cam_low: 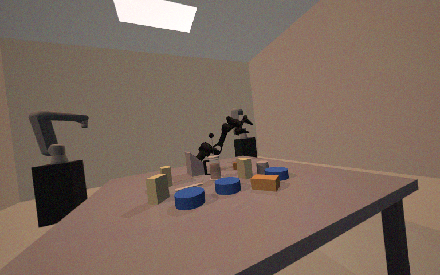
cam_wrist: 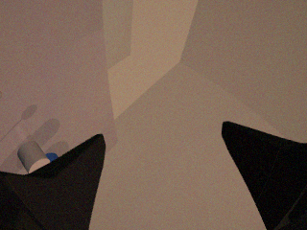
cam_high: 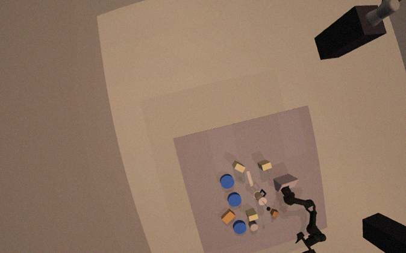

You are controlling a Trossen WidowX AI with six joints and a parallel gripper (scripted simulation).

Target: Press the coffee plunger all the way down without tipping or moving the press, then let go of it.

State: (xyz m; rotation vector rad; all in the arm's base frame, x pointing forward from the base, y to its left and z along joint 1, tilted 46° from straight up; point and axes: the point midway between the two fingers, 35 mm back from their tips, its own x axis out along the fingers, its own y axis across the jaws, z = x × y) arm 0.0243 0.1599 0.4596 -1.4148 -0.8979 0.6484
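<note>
The coffee press (cam_high: 258, 195) (cam_low: 215, 171) stands upright on the table, its black handle in the exterior view on the left of the glass. Its plunger knob (cam_high: 268, 208) (cam_low: 211, 135) is a black ball high above the pale lid (cam_high: 262, 200) (cam_low: 213, 157), on a thin raised rod. My gripper (cam_high: 299, 248) (cam_low: 250, 128) (cam_wrist: 164, 134) is open and empty, with its fingers wide apart. It is raised, well away from the press, out past the table edge in the top view. The press is not recognisable in the wrist view.
Around the press stand yellow blocks (cam_high: 252, 215) (cam_low: 243, 168), blue discs (cam_high: 234, 199) (cam_low: 227, 185), orange blocks (cam_high: 228, 216) (cam_low: 264, 182), a grey cylinder (cam_high: 253, 226) (cam_low: 262, 166) (cam_wrist: 33, 156) and a flat pale stick (cam_high: 249, 178) (cam_low: 189, 187). A grey upright block (cam_high: 289, 181) (cam_low: 193, 164) is by the arm's base.
</note>
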